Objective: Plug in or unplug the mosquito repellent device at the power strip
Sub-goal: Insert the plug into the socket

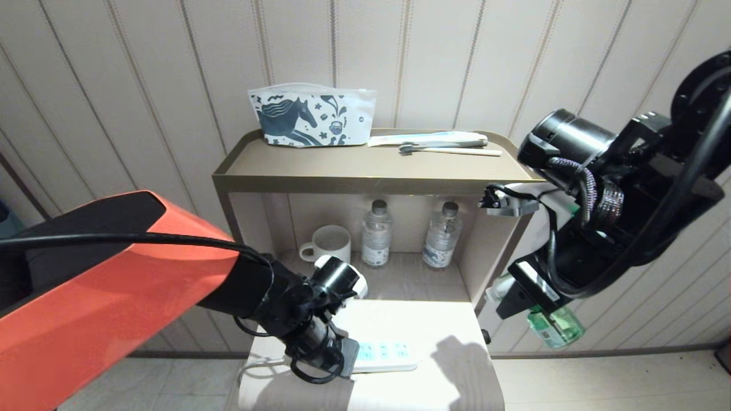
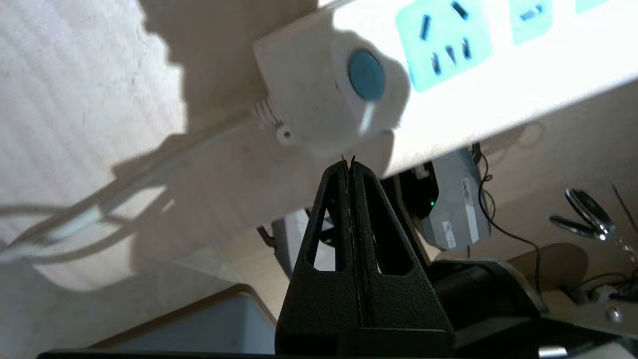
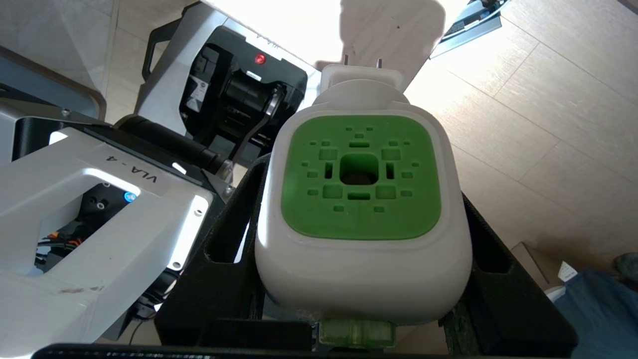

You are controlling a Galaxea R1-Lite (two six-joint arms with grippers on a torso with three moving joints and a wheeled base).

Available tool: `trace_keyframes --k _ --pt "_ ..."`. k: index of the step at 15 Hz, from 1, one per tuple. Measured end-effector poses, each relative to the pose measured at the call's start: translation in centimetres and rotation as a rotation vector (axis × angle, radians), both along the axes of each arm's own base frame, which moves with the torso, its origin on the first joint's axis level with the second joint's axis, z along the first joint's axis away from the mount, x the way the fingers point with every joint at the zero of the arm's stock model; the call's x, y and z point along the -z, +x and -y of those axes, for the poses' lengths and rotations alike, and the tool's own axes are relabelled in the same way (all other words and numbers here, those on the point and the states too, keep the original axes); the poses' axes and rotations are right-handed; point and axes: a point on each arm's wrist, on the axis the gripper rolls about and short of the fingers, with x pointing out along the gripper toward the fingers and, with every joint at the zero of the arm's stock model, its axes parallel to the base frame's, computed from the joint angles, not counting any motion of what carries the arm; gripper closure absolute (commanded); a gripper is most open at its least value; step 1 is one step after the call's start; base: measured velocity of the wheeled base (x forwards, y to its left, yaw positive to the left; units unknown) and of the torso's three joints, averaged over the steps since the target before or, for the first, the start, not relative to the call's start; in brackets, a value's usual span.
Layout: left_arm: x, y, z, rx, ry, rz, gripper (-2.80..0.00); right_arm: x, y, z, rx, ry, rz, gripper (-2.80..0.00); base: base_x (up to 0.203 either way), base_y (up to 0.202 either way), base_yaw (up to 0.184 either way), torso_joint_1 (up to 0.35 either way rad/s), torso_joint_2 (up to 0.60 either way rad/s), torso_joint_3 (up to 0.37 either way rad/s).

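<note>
My left end effector (image 2: pixel 350 167) is clenched, both black fingers (image 2: pixel 329 209) pressed flat together with nothing between them. Its tip sits right at the cord end of the power strip (image 2: pixel 488 94), just beside the blue oval button (image 2: pixel 366 75); I cannot tell if it actually touches. In the head view the left end effector (image 1: pixel 348 359) is low at the near left of the white table (image 1: pixel 451 365), over the left end of the power strip (image 1: pixel 385 355). The strip lies flat on the table, light-blue socket panels up, nothing plugged in that I can see. Its grey-white cord (image 2: pixel 124 179) runs off the left end and over the table edge.

My right end effector (image 3: pixel 366 164) is grasping the mosquito repellent device (image 3: pixel 361 199), fingers on either side of the white plug head, green centre facing the wrist camera, two metal prongs sticking out the far end. In the head view the mosquito repellent device (image 1: pixel 557 326) hangs off the right side of the table, well apart from the strip, green bottle showing under the right end effector (image 1: pixel 517 297).

Behind the table is a tan shelf unit (image 1: pixel 365 171). Top: horse-print pouch (image 1: pixel 311 117), toothbrush (image 1: pixel 451 150). Lower compartment: white mug (image 1: pixel 328 244), two clear water bottles (image 1: pixel 377 234), standing side by side right of the mug.
</note>
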Motion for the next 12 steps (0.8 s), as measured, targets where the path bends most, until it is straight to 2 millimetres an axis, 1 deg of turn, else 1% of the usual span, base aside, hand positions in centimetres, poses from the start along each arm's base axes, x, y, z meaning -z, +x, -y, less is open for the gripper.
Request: trace_keyframes --k 3,5,9,12 --pt "-1.3 -0.6 -1.1 -0.011 0.0 -0.002 0.0 0.0 0.0 0.0 0.0 -0.002 -0.003 0.0 0.0 0.0 0.0 0.0 0.0 0.0" --pt "-1.4 -0.5 -1.8 -0.025 0.004 -0.003 0.0 0.0 0.0 0.0 -0.001 -0.001 -0.002 0.0 0.0 0.0 0.0 0.0 0.0 0.0" --pt "-0.6 0.0 -2.2 -0.048 0.035 0.009 0.0 0.0 0.0 0.0 -0.001 -0.001 -0.001 0.0 0.0 0.0 0.0 0.0 0.0 0.0" --pt "0.3 0.2 -2.1 -0.058 0.078 0.019 0.0 0.1 0.0 0.0 -0.001 -0.003 -0.004 0.0 0.0 0.0 0.0 0.0 0.0 0.0"
